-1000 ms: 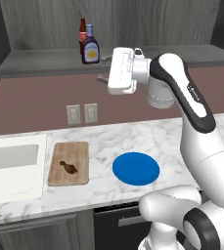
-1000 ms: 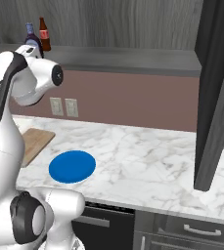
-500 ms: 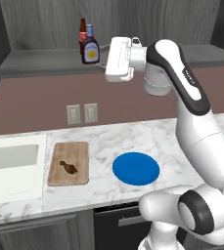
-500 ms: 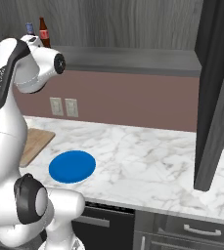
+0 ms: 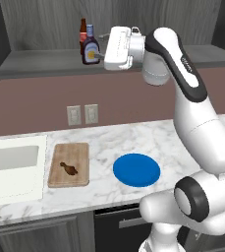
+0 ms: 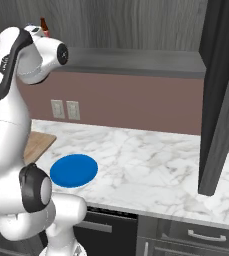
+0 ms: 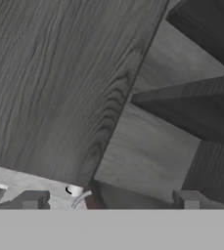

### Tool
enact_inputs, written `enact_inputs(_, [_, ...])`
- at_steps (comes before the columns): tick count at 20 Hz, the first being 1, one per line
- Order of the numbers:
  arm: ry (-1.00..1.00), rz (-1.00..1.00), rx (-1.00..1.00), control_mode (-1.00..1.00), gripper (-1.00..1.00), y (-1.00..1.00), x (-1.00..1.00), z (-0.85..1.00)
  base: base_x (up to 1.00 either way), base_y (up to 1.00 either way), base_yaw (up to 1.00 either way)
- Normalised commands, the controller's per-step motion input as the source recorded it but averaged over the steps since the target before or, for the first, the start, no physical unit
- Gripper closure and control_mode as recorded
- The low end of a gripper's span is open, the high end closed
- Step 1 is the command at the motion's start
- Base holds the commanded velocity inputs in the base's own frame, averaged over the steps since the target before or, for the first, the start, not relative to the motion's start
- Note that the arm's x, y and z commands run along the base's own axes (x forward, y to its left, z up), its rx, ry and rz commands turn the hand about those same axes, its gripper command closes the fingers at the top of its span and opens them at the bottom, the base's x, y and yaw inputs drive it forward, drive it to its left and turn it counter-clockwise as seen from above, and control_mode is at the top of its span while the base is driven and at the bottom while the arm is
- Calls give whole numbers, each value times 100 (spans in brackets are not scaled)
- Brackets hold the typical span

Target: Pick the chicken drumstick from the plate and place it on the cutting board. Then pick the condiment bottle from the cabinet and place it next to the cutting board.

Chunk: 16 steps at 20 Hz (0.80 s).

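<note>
Left base view: jaws wide open, empty, beside the condiment bottle (image 5: 90, 50)

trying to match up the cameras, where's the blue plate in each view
Left base view: the blue plate lies lower centre on the marble counter, right of the cutting board.
Right base view: the plate lies lower left, beside the arm's white body, with the board's corner to its left.
Hand view: not in it; grey wood grain there.
Shared landmark: the double wall outlet above the counter.
</note>
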Motion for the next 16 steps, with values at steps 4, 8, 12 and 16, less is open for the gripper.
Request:
enact_inputs(4, [0,-2,4,-100,-100,-2,20,2,0,0,0])
enact_inputs(8, [0,-3,4,-100,-100,-7,22,0,0,0,0])
enact_inputs(12, [0,-3,3,-100,-100,-7,24,0,0,0,0])
enact_inputs(16, [1,-4,2,-100,-100,-4,28,6,0,0,0])
